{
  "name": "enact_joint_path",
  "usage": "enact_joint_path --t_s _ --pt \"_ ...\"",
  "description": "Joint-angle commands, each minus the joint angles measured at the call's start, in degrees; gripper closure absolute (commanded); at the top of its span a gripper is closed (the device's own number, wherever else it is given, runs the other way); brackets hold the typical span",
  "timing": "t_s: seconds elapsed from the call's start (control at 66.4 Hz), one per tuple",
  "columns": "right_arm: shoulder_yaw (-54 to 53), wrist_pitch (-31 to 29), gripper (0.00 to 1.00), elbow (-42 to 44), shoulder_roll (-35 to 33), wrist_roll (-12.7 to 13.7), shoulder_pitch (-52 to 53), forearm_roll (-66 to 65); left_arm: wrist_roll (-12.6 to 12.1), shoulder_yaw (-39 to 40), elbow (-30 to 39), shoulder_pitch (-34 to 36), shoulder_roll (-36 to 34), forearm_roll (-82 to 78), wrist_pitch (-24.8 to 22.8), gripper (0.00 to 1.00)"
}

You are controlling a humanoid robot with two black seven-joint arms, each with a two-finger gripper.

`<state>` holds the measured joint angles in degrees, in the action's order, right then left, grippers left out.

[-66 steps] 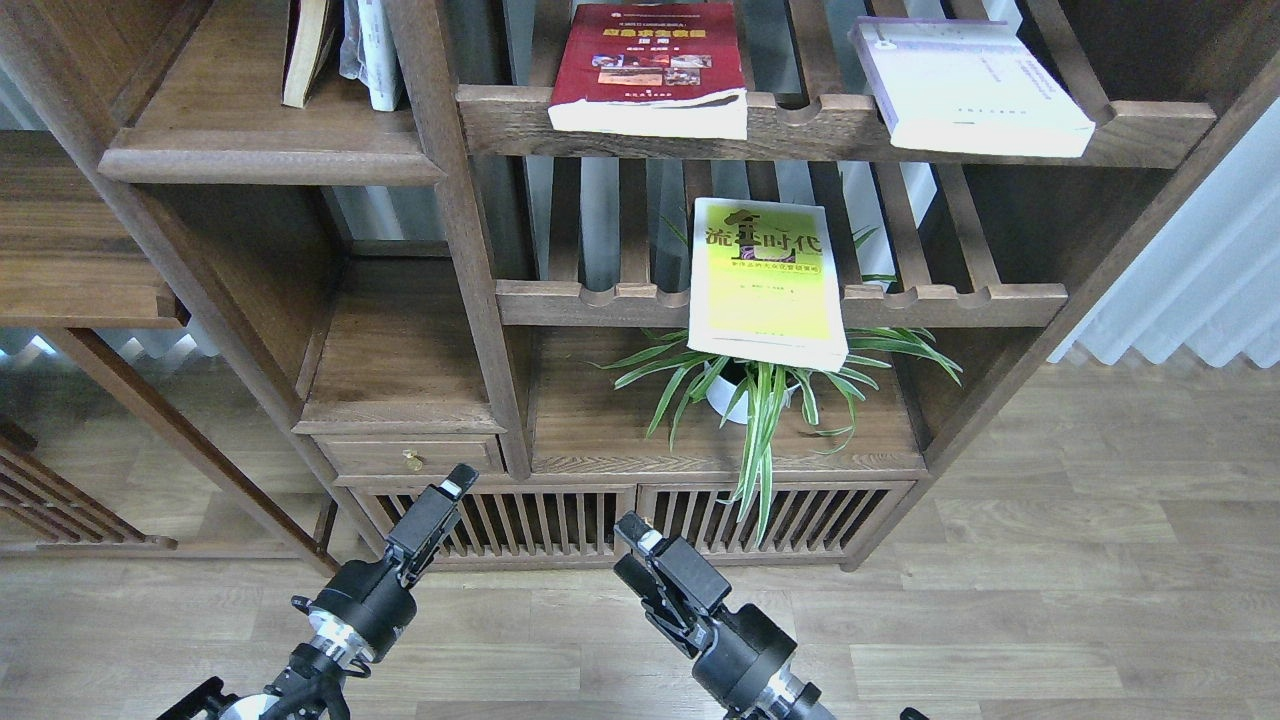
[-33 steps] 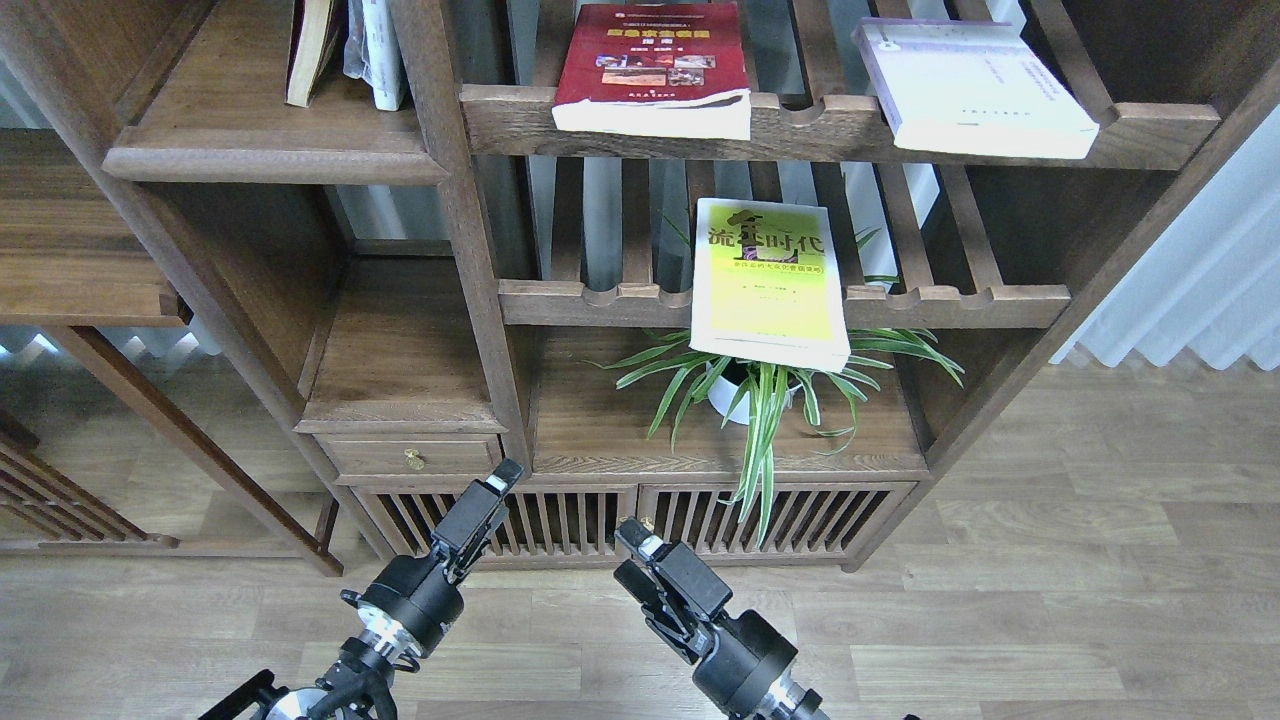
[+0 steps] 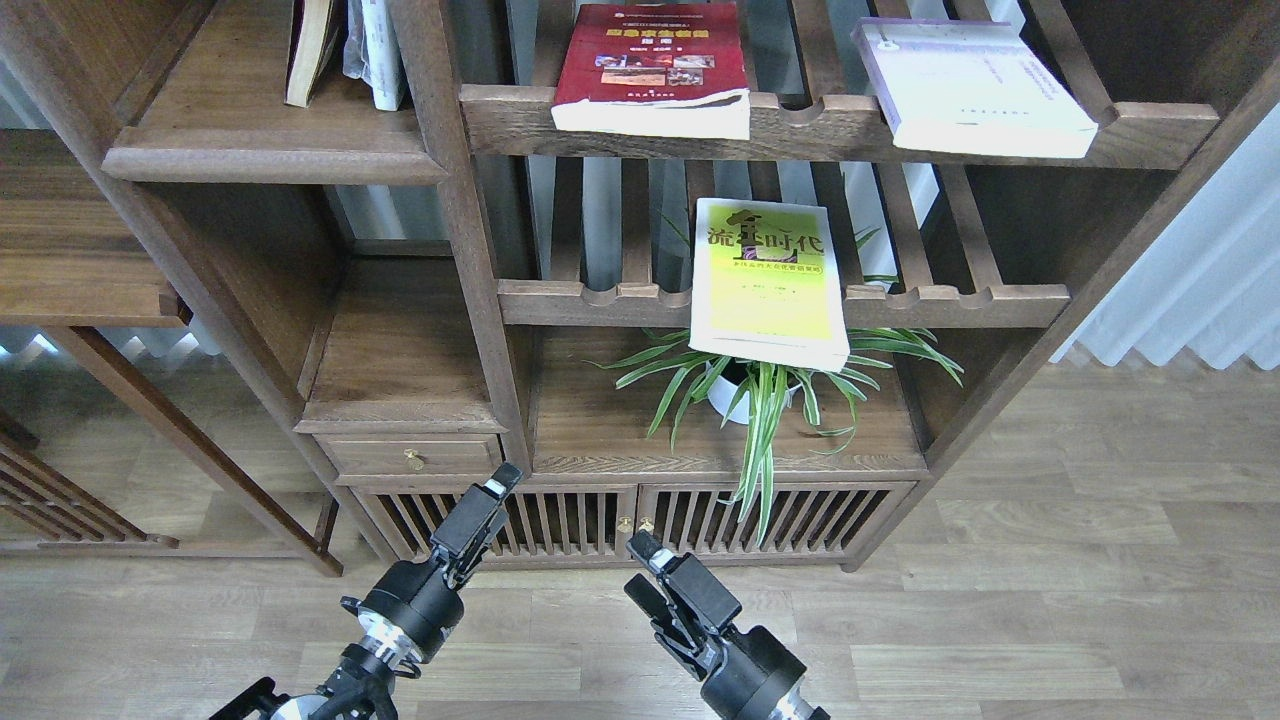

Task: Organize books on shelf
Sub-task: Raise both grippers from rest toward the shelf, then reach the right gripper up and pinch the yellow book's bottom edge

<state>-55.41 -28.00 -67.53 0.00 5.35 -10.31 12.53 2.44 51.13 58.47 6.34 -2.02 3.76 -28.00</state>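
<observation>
Three books lie flat on slatted racks. The dark red book point(image 3: 650, 65) and the pale lavender-white book point(image 3: 975, 85) rest on the upper rack, both overhanging its front rail. The yellow-green book point(image 3: 768, 280) lies on the lower rack and juts out over a plant. The solid shelf point(image 3: 270, 160) is at the upper left. My left gripper point(image 3: 495, 487) and right gripper point(image 3: 642, 550) hang low in front of the cabinet doors, far below the books. Each holds nothing, and their fingers look dark and open.
Two other books point(image 3: 345, 50) stand upright at the back of the solid shelf. A spider plant in a white pot point(image 3: 745, 395) sits under the yellow-green book. A small drawer point(image 3: 410, 458) and slatted cabinet doors point(image 3: 640, 515) are below. Curtains point(image 3: 1190, 290) hang at the right.
My left gripper moved to the right. The right gripper shifted a little right and lower. The books have not moved.
</observation>
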Motion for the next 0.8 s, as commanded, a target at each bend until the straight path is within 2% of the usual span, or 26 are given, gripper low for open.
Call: enact_joint_path --t_s 0.0,0.331,0.587,0.783 --pt "-4.79 0.00 0.01 -0.76 0.00 -1.39 0.20 2.31 0.28 0.47 -0.46 -0.18 -0.44 -0.06 0.00 0.00" --pt "-5.33 0.00 0.01 -0.50 0.00 -1.66 2.75 5.84 0.11 0.82 -0.81 -0.18 -0.44 -0.15 0.00 0.00" --pt "-4.97 0.00 0.01 -0.06 0.00 -3.85 9.60 6.10 0.20 2.14 -0.90 -0.27 -0.53 -0.15 0.00 0.00" --pt "-1.73 0.00 0.01 6.08 0.00 -4.56 15.05 8.47 0.02 2.84 -0.72 -1.24 -0.70 -0.15 0.00 0.00"
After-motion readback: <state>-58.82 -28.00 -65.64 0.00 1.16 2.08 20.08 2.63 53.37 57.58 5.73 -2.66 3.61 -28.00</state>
